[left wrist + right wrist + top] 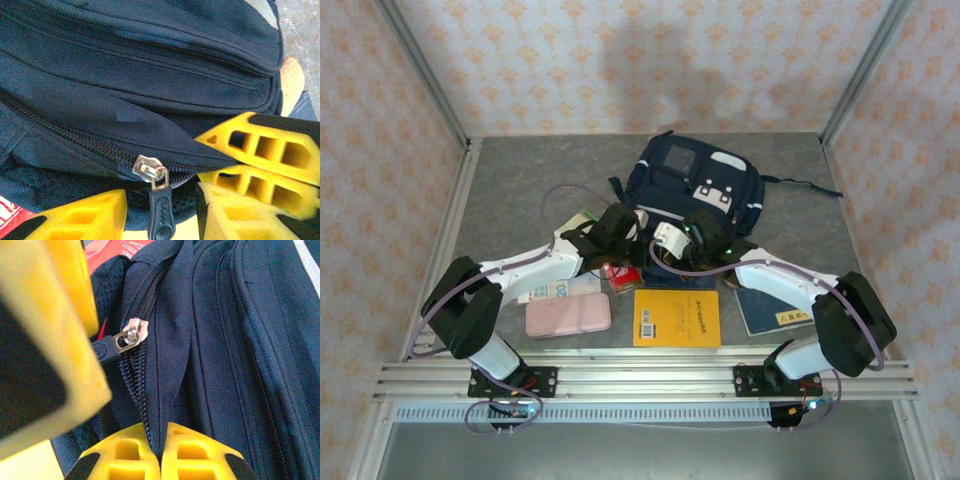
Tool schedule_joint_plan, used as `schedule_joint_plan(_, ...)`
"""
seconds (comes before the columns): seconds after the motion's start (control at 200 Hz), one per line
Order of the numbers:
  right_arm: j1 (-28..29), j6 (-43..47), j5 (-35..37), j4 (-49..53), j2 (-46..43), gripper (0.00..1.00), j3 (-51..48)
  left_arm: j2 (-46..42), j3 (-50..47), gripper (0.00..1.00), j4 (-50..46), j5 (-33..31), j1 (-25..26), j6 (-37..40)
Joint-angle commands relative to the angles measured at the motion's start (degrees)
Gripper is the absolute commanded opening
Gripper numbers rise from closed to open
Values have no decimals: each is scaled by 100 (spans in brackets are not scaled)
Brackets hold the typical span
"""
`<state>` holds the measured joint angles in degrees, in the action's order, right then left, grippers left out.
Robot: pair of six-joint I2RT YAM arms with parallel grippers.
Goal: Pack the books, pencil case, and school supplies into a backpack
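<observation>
Navy backpack [700,185] flat at the far middle of the grey table [510,200], pocket patches up, near edge between the two wrists. Right gripper [161,452] closed tight, pinching a fold of backpack fabric just beside the zipper track. Left gripper [161,214] partly spread, yellow fingers [80,220] on either side of the dark pull tab [160,225], apart from it and holding nothing. Silver zipper slider [148,167] just above that tab, on the backpack's near edge. In a row nearer the arm bases: pale pink pencil case [568,315] at left, orange-yellow book [676,317] with barcode in the middle, navy book [772,310] at right, partly under the right arm. Pale blue printed packet [552,290] against the pencil case's far edge. Red packet [620,275] just beside the backpack, below the left wrist. Green-edged packet [582,216] left of the backpack, partly behind the left arm.
</observation>
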<state>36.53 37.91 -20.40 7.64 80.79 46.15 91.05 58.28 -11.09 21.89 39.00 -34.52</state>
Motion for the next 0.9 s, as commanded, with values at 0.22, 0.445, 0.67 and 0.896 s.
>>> schedule_joint_plan(0.22,-15,-398,-508,-579,-433,0,46,500,773,28,-728,-731,114,359)
schedule_joint_plan(0.445,-15,-302,-274,-436,-401,0,52,403,815,5,-1034,-814,123,801)
schedule_joint_plan(0.67,-15,-353,-349,-479,-380,0,61,407,641,24,-887,-677,125,771)
schedule_joint_plan(0.896,-15,-422,-403,-517,-425,0,63,510,665,11,-675,-657,125,647)
